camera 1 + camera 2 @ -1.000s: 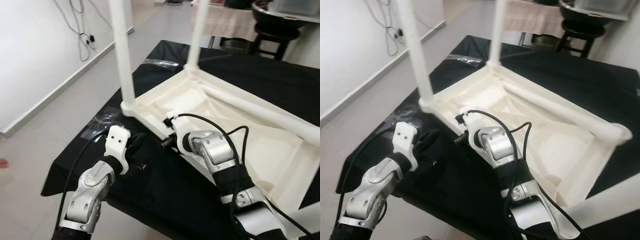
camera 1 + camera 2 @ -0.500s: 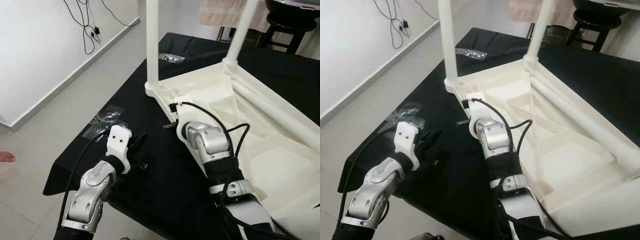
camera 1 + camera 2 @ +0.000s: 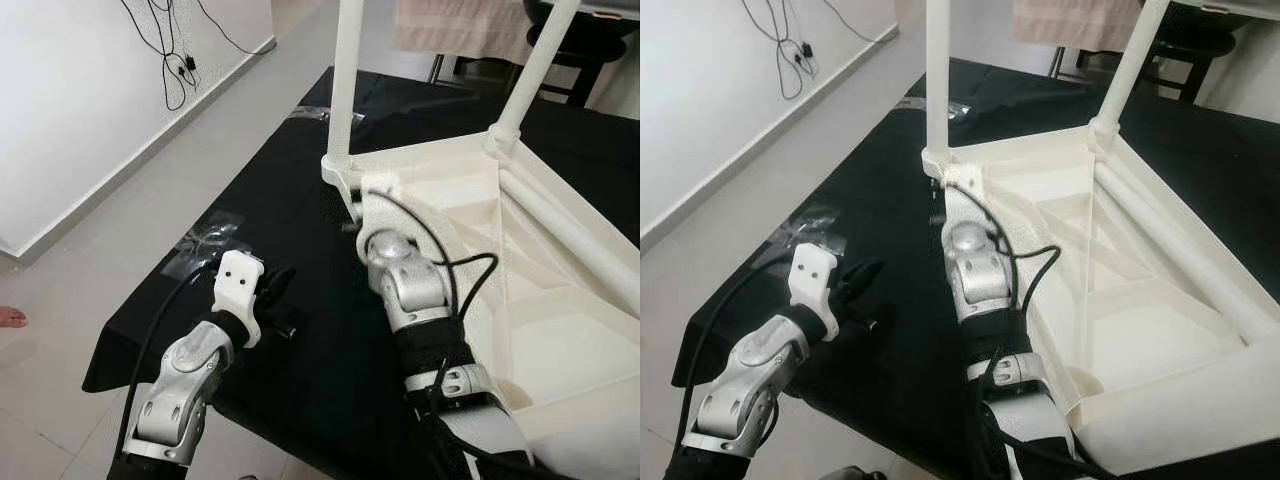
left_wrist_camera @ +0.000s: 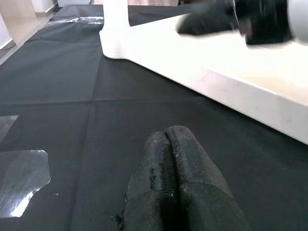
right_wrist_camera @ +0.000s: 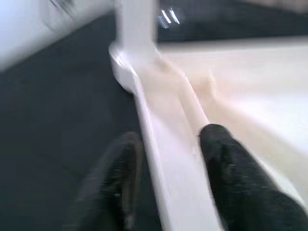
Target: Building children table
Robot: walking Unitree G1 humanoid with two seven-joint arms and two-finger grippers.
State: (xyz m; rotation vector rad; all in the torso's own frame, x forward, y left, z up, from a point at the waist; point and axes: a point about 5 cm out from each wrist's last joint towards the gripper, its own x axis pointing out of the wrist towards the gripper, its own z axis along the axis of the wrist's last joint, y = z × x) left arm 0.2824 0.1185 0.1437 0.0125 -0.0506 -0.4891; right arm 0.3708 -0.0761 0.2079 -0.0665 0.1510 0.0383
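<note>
A white children's table (image 3: 560,330) lies upside down on a black cloth (image 3: 270,190). Two of its legs stand up, one at the near corner (image 3: 345,80) and one further back (image 3: 530,70). A loose white leg (image 3: 570,230) lies along its underside. My right gripper (image 5: 171,137) straddles the table's rim (image 5: 163,159) just short of the near corner leg, one finger outside and one inside, open around it. My left gripper (image 4: 167,134) is shut with nothing in it, low over the cloth to the left of the table (image 3: 280,282).
A clear plastic bag (image 3: 205,237) lies on the cloth beside my left gripper, and another (image 3: 315,112) lies at the far edge. The cloth's near left edge (image 3: 130,330) drops to a tiled floor. Cables (image 3: 175,50) hang on the white wall. A dark stool (image 3: 575,40) stands behind.
The table's near corner has swung right and away across the cloth, with my right gripper on its rim. My left gripper has stayed in place, shut.
</note>
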